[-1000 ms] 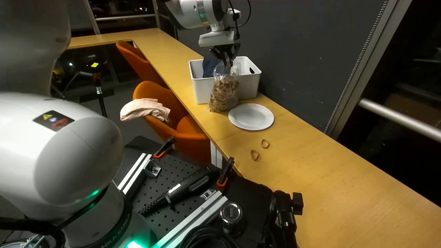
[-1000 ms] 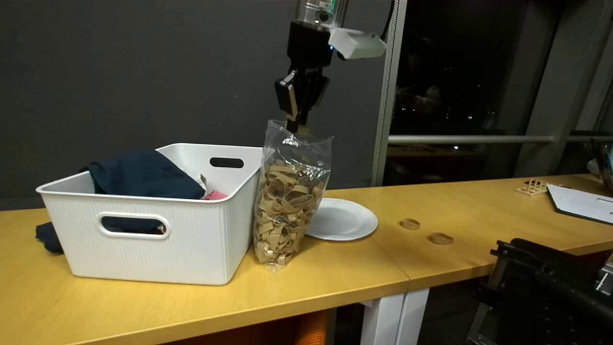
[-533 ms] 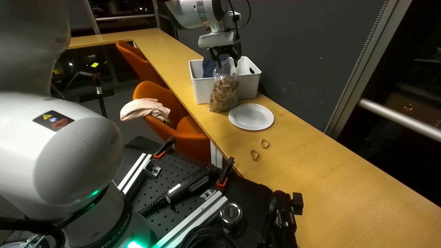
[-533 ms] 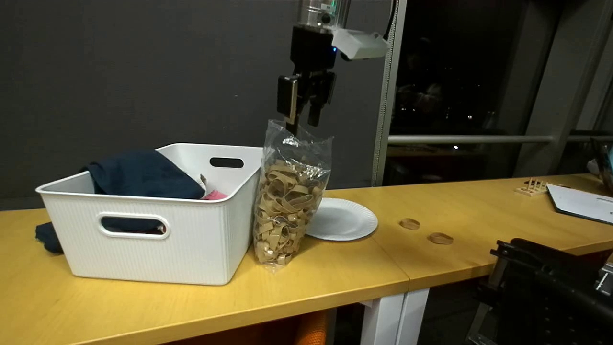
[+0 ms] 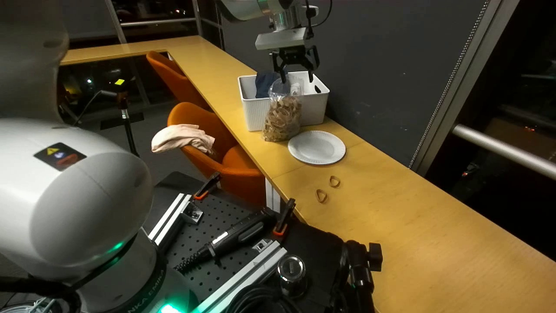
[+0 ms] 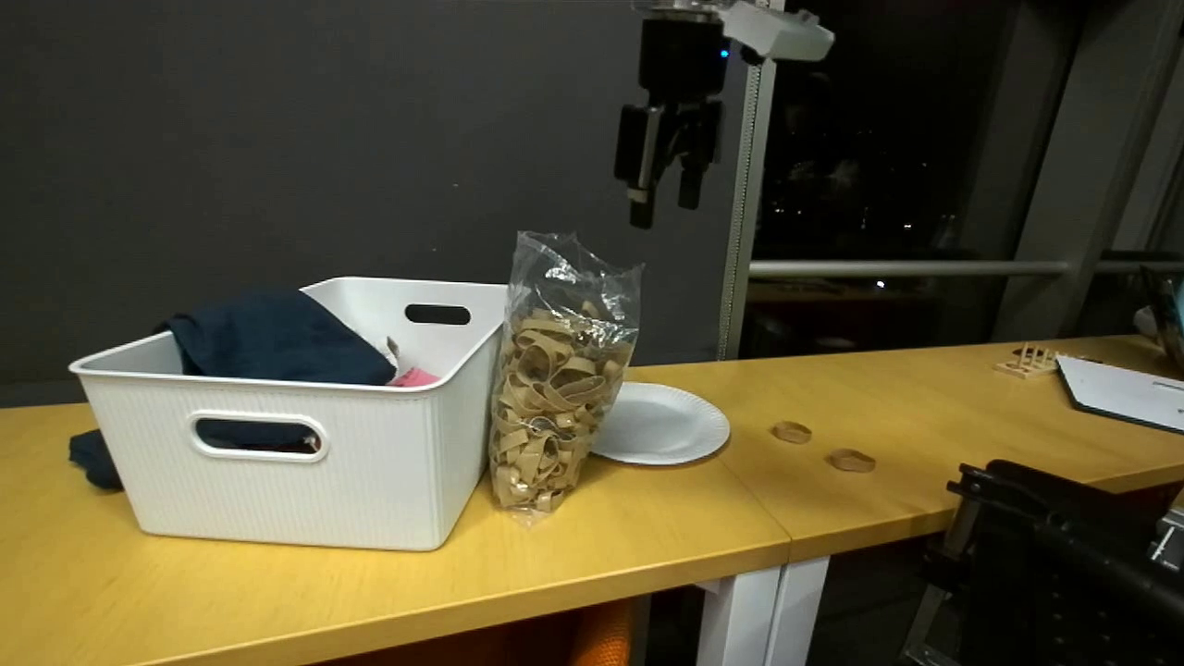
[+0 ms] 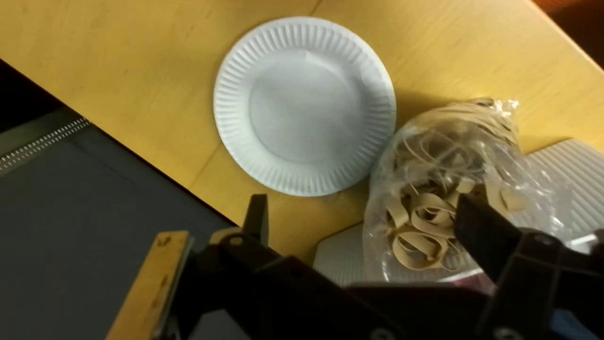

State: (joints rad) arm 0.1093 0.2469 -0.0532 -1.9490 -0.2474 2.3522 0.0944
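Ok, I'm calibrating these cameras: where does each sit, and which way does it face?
In an exterior view: high by the arm's base, looking down along the table; arm and gripper show.
In an exterior view: just above table height, facing the bin and grey wall; gripper shows.
Wrist view: by the gripper, looking down at plate and bag; fingers show.
Shared by both exterior views: table, gripper, bin, bag, plate.

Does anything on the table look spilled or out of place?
Two tan bands lie loose on the table, though similar ones sit in the bag, so they look like strays. Dark cloth also shows untidily outside the white basket.
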